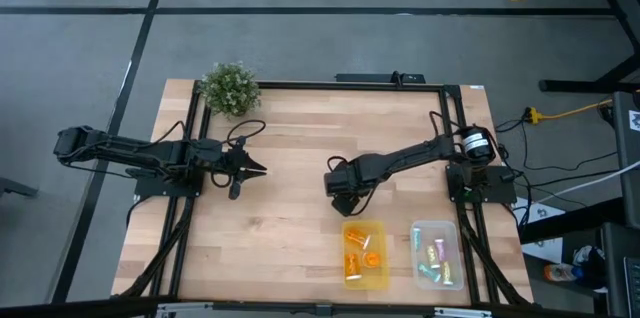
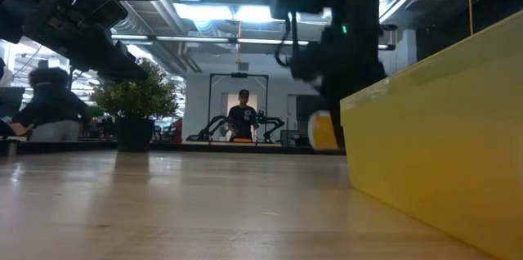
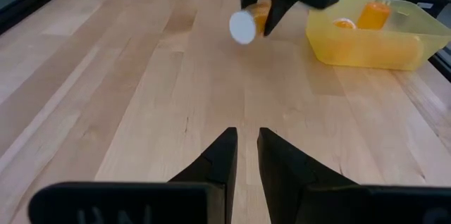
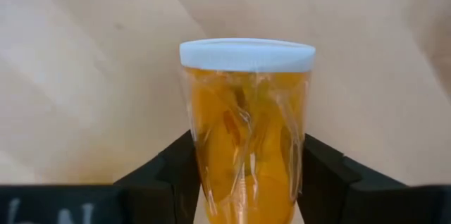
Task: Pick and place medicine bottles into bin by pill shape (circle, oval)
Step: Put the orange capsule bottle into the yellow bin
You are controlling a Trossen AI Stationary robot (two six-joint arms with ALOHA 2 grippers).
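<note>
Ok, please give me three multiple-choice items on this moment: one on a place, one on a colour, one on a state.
1. Where does the yellow bin stand relative to the clear bin?
A. toward the left arm's side
B. toward the right arm's side
C. stacked on it

2. What colour is the cap of the orange bottle in the right gripper?
A. teal
B. purple
C. white

3. What state is the left gripper in?
A. shut on a bottle
B. holding nothing
C. resting in a bin

Key: 1 A, the high view shows the yellow bin on that side. 2 C, the right wrist view shows a white cap. 3 B, the left wrist view shows nothing between its jaws, only a narrow gap.
</note>
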